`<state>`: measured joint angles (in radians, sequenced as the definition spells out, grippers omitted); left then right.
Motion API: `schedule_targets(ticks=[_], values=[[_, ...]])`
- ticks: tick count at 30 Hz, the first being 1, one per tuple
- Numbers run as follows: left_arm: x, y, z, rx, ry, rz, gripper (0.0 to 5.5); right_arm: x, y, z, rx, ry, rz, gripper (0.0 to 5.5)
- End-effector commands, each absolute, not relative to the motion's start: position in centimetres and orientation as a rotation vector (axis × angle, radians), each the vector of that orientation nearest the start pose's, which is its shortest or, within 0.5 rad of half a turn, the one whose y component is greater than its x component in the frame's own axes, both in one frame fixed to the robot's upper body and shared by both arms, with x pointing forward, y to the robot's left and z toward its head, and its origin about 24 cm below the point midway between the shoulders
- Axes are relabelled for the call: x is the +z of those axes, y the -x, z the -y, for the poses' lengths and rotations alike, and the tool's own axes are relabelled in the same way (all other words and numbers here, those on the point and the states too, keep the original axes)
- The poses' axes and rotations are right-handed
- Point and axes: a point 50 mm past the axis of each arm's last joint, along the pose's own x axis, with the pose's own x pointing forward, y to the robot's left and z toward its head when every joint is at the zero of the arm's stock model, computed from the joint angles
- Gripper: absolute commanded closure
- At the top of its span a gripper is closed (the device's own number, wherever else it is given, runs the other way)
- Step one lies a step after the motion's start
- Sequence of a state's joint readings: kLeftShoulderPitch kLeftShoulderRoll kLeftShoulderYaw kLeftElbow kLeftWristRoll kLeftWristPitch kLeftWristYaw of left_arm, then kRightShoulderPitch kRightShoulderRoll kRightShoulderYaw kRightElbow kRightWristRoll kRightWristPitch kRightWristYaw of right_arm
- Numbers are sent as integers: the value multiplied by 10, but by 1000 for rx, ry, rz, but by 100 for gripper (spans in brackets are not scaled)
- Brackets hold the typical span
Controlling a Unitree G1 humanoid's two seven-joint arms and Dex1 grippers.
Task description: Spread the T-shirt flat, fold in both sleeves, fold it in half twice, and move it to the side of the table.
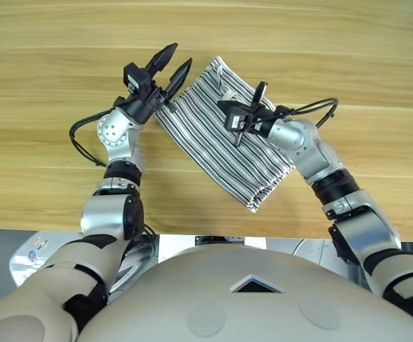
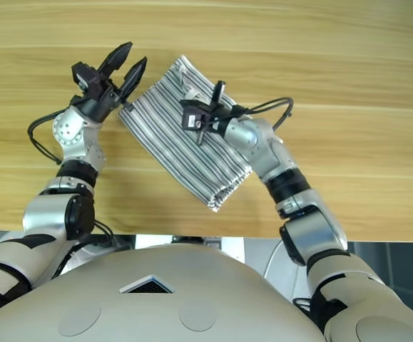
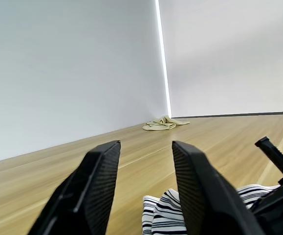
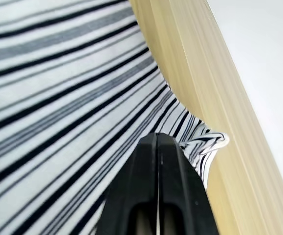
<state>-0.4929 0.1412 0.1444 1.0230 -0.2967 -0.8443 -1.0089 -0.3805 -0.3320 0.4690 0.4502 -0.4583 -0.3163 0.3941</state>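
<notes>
1. My left gripper [image 1: 178, 57] stands wide open. Its two black fingers [image 3: 99, 181] are well apart with nothing between them, and they are raised and point away from me over the table.
2. This gripper sits just beside the left edge of the T-shirt [image 1: 206, 142], near its far left corner. I cannot tell if the wrist touches the cloth there.
3. My right gripper [image 4: 157, 139] is closed, with both fingers pressed flat together in one seam. I see no fabric pinched in that seam.
4. It hangs over the far right part of the T-shirt, with striped cloth directly beneath it.
5. The T-shirt is folded into a compact rectangle of black, grey and white stripes. It lies diagonally on the wooden table [image 1: 349, 57] between my two arms.
6. One corner of the shirt points away from me. The opposite corner lies near the table's front edge and is slightly rumpled.
7. Far off on the same wooden surface, by the white wall, lies a small crumpled beige cloth [image 3: 164, 123], well apart from the shirt.
</notes>
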Motion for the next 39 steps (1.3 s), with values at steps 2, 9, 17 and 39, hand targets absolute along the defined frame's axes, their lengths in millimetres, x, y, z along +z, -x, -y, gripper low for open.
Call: schedule_targets(ticks=[2,9,17,39], values=[[32,-299,-157,-767,-47,341,351,24,-298,102,881,959,56,548],[30,-298,-155,-771,-44,334,351,25,-307,114,800,944,42,548],[31,-298,-153,-778,-42,334,351,43,-332,165,507,958,-1,548],[46,-274,-179,-901,-201,393,351,-15,-294,242,417,1255,-338,548]])
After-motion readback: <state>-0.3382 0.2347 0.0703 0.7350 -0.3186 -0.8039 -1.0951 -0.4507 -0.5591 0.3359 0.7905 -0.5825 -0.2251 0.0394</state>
